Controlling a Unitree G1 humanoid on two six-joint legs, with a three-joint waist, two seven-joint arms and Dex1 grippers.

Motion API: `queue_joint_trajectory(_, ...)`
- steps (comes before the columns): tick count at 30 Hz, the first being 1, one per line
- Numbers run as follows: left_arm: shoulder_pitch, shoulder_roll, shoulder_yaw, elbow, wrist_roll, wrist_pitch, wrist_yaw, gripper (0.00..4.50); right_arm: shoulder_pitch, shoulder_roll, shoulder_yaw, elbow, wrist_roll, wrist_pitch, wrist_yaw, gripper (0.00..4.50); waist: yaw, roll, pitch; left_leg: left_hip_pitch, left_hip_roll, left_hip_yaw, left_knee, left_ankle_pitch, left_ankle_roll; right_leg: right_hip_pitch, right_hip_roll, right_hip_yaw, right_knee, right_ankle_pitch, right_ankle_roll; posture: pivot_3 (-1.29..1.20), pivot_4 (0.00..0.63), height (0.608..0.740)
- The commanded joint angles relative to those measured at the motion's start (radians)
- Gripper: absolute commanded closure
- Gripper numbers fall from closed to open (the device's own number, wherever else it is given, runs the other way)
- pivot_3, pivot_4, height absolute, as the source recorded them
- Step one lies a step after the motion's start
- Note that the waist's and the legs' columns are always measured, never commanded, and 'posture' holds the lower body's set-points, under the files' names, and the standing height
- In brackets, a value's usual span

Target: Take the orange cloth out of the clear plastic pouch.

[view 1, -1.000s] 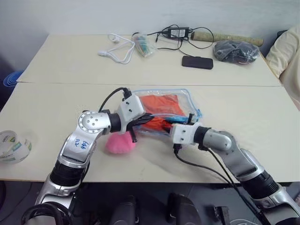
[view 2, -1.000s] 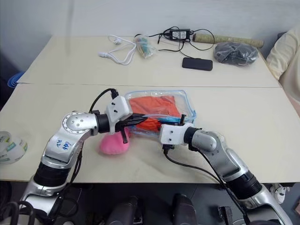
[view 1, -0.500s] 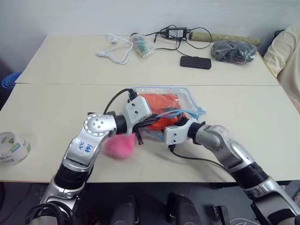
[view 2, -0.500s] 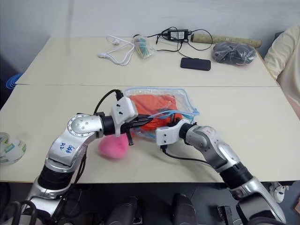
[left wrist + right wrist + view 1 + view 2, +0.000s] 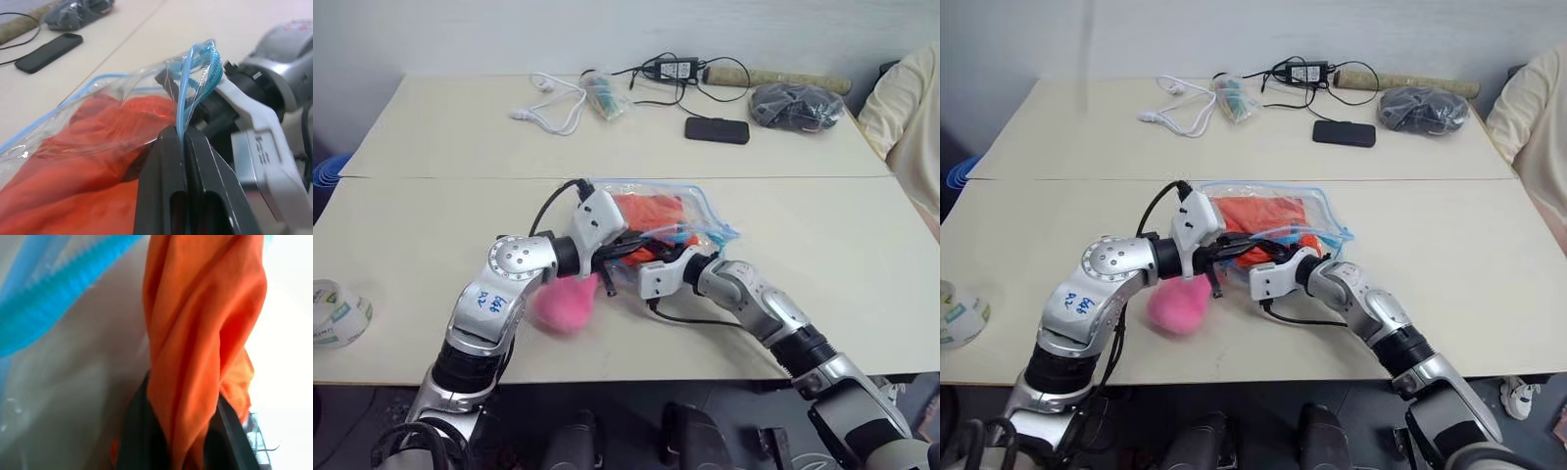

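Observation:
The clear plastic pouch (image 5: pixel 707 210) with blue zipper edging lies mid-table, its near edge lifted. Inside it sits the orange cloth (image 5: pixel 651 209), bunched and wrinkled. My left gripper (image 5: pixel 184 134) is shut on the pouch's blue zipper edge (image 5: pixel 208 66) and holds that lip up. My right gripper (image 5: pixel 183 431) reaches into the pouch's mouth from the near side. Its fingers are shut on a hanging fold of the orange cloth (image 5: pixel 205 318). In the head views the two grippers meet at the pouch's near edge, left gripper (image 5: pixel 628 251) beside right gripper (image 5: pixel 677 247).
A pink plush (image 5: pixel 564 302) lies just under my left forearm. A tape roll (image 5: pixel 335 311) sits at the near left edge. Along the far side lie a white cable (image 5: pixel 553 103), a small clear bag (image 5: pixel 602 93), a phone (image 5: pixel 717 129), a charger (image 5: pixel 675 69) and a dark bundle (image 5: pixel 795 103). A person's sleeve (image 5: pixel 911 117) shows at right.
My right gripper has moved left and forward into the pouch's mouth and closed on the orange cloth. The left gripper kept its hold on the zipper edge.

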Motion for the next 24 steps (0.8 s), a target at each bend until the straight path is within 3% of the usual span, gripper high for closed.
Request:
queue_joint_trajectory(1, -0.052, -0.035, 0.028, 0.004, -0.034, 0.025, 0.046, 4.5, 0.024, -0.022, 0.028, -0.008, -0.017, -0.038, 0.03, 4.5, -0.001, 0.0, 0.0, 0.0, 0.0, 0.0, 0.0, 0.0, 0.0, 0.0, 0.0, 0.0, 0.0, 0.0, 0.0, 0.0, 0.15, 0.74)
queue_joint_trajectory(7, -0.081, -0.047, -0.001, 0.076, -0.014, 0.021, 0.074, 4.5, 0.016, -0.097, 0.021, -0.129, -0.052, -0.11, 0.073, 4.5, 0.0, 0.0, 0.0, 0.0, -0.001, 0.0, -0.001, 0.0, 0.0, 0.0, 0.0, 0.0, -0.001, 0.0, 0.0, 0.0, 0.15, 0.74)
queue_joint_trajectory(12, -0.056, 0.003, -0.068, 0.137, 0.059, -0.047, 0.076, 4.5, 0.001, -0.161, -0.087, -0.285, 0.113, -0.072, 0.224, 4.5, -0.002, 0.0, 0.0, 0.0, -0.002, 0.0, -0.001, 0.0, 0.0, -0.001, 0.0, 0.0, -0.001, 0.0, 0.0, 0.0, 0.15, 0.74)
queue_joint_trajectory(19, -0.056, 0.018, -0.084, 0.23, 0.109, -0.111, 0.097, 4.5, 0.063, -0.319, -0.245, -0.584, 0.623, 0.204, 0.625, 4.5, 0.004, 0.0, 0.0, -0.001, -0.002, 0.0, -0.001, 0.0, 0.0, -0.001, 0.0, 0.0, -0.001, 0.0, 0.0, 0.0, 0.15, 0.74)
queue_joint_trajectory(24, -0.019, 0.06, -0.116, 0.184, 0.129, -0.161, 0.049, 4.5, 0.087, -0.59, -0.478, -0.681, 1.063, 0.501, 0.947, 4.5, 0.014, 0.0, 0.0, -0.001, -0.003, 0.0, -0.001, -0.001, 0.001, -0.001, 0.0, 0.0, -0.001, 0.0, 0.0, 0.0, 0.15, 0.74)
